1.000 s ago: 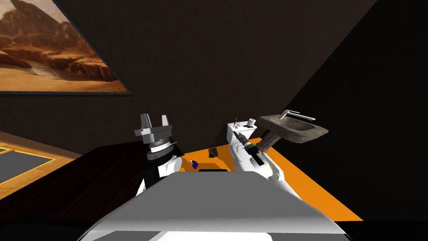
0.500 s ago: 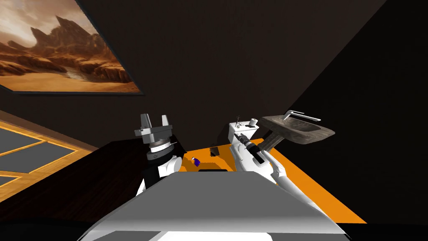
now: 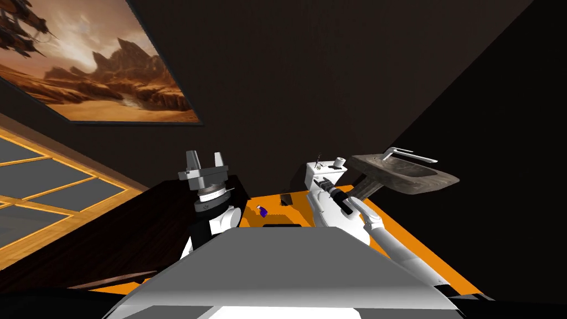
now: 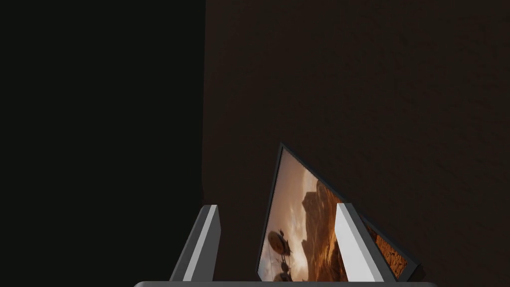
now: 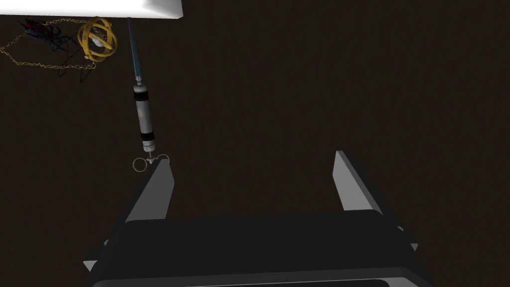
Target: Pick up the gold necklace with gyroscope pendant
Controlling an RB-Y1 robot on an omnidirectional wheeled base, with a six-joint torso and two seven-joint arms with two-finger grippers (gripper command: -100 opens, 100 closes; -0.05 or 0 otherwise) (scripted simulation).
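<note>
1. The necklace point(image 5: 95, 41), a gold ring pendant on a thin chain, lies well ahead of the right hand point(image 5: 251, 162), past a slim grey tube point(image 5: 144, 112), just beside a white edge point(image 5: 99, 7)
2. The right hand is spread open and empty; the left hand point(image 3: 204, 160), left of centre in the head view, is open too
3. It is probably light, limp and slippery; pinch the stiff pendant gently

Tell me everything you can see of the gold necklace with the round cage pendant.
The necklace is gold. Its pendant is an open ball of crossed rings around a pale core, on a thin chain that trails away in a loose loop. It lies at the edge of a white surface, beside a slim grey pen-like tool. A dark tangled thing overlaps the chain. The open right claw is well short of it, not touching it.
</note>
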